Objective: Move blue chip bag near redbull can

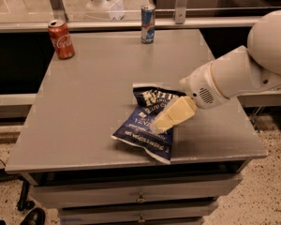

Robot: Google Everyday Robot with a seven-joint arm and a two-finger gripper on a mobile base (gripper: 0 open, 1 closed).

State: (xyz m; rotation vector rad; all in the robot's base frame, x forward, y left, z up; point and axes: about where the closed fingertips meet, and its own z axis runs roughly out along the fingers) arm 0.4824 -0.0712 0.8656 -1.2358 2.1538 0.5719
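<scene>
My gripper (162,123) sat low over the blue chip bag (139,134), and I could not tell whether it was spread or pinching. The bag lay crumpled on the bench (84,102) beneath it and to its left. The redbull can (148,23) stood upright well beyond the gripper, and the Coca-Cola can (61,40) stood far off to its left. The drawer (140,198) below was shut, so I could not see its contents.

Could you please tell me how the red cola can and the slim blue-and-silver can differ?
The red cola can is wider, at the back left of the grey table; the slim blue-and-silver can is narrower, at its back centre. Both stand upright. The cream gripper is at the dark-blue chip bag.
</scene>
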